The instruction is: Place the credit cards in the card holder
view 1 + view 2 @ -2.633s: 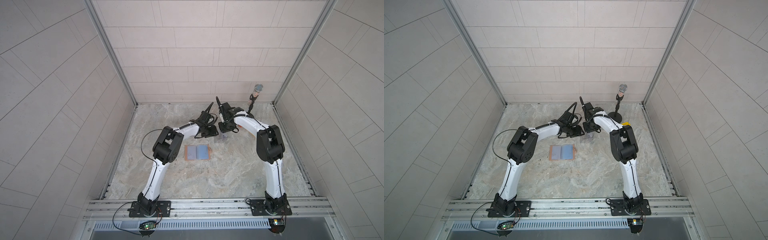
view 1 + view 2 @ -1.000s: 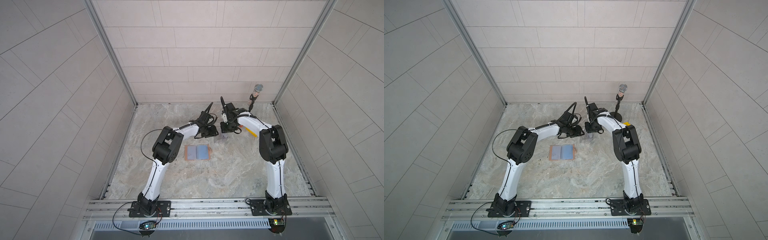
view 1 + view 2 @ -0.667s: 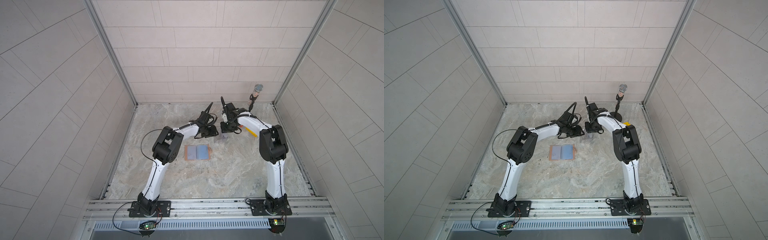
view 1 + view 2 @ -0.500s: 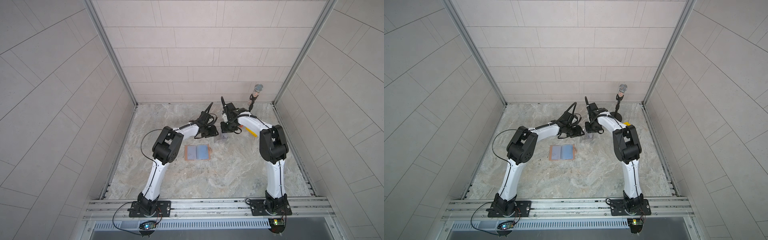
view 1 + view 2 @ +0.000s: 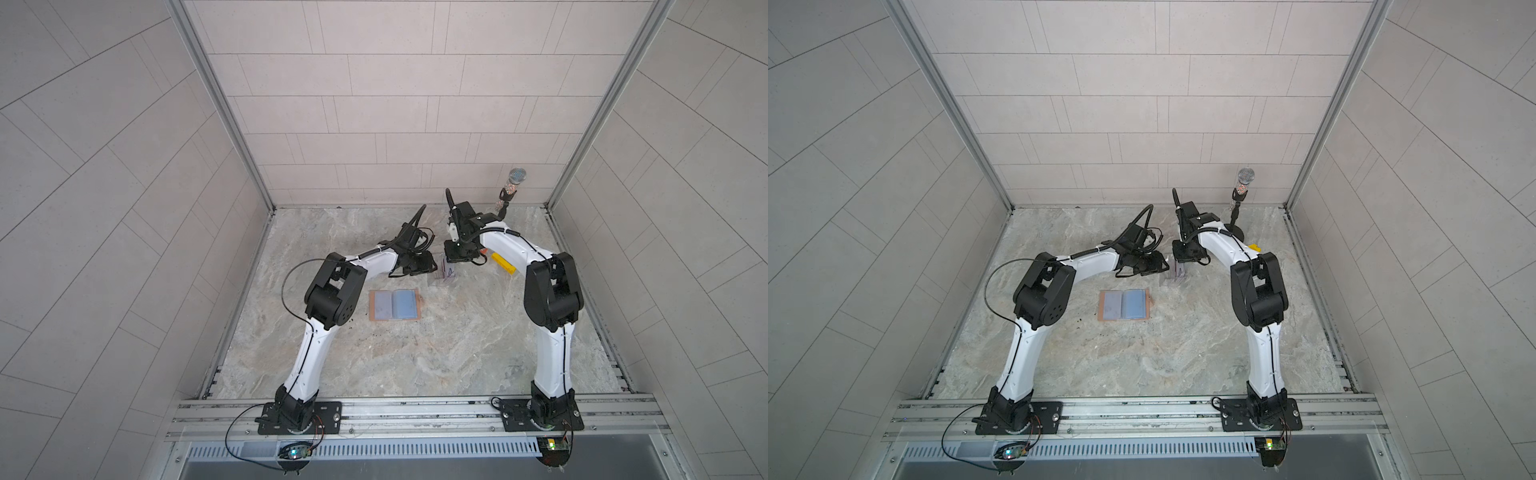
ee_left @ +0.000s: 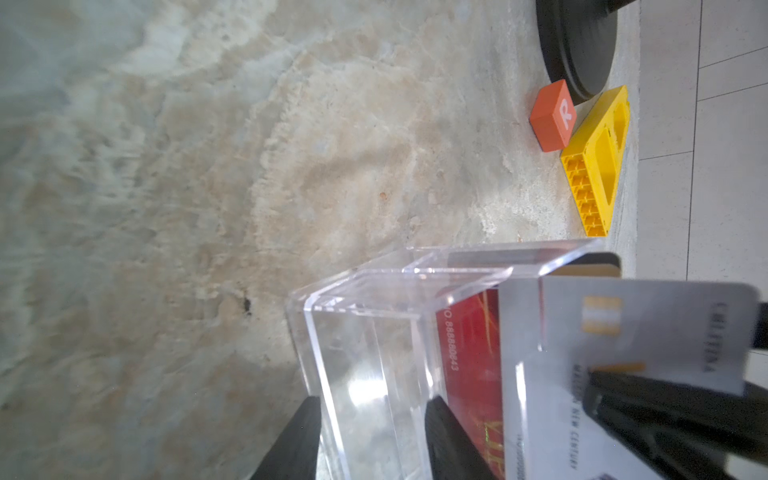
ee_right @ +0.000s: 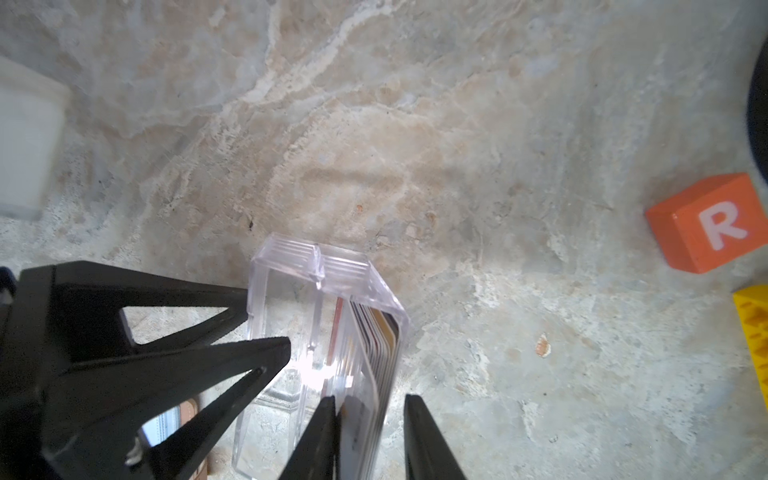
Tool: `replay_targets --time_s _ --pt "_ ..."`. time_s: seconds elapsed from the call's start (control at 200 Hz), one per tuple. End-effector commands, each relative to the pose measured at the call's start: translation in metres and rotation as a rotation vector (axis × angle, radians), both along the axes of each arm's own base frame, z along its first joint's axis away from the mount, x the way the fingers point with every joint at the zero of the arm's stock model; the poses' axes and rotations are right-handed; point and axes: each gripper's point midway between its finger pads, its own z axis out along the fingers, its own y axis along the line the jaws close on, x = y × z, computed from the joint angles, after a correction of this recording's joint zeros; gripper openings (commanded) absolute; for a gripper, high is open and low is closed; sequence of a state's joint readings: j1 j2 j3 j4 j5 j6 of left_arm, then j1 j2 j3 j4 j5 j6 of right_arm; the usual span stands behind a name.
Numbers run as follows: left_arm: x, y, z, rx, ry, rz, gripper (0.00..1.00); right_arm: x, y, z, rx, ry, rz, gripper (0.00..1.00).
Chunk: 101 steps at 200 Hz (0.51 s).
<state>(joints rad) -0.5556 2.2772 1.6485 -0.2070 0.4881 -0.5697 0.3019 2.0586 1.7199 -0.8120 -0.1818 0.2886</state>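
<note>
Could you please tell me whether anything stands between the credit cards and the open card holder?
Only the clear plastic box: its walls surround the credit cards, which the right tool straddles. Nothing visible lies on the marble table between that box and the card holder.

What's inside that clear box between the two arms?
Cards standing on edge at one end of the box: a red card, a grey card with a gold chip, and more packed behind. They overlap, so the count is hidden. The other end looks empty.
</note>
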Motion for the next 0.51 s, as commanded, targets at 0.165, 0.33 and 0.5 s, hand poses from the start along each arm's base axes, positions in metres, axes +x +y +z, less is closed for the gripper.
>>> replay_targets --time_s 0.165,0.33,0.5 --pt "-0.0165 0.0405 -0.0418 0.152 0.111 0.056 0.45 -0.0050 -0.0286 0.0120 -0.096 -0.004 -0.037 0.29" --pt "-0.0163 0.0405 -0.0418 0.151 0.112 0.057 0.44 -0.0060 -0.0261 0.0121 -0.109 -0.005 -0.028 0.22" --pt "-0.0165 0.0401 -0.0418 0.149 0.112 0.055 0.44 -0.0065 -0.0291 0.0154 -0.152 -0.012 -0.028 0.20"
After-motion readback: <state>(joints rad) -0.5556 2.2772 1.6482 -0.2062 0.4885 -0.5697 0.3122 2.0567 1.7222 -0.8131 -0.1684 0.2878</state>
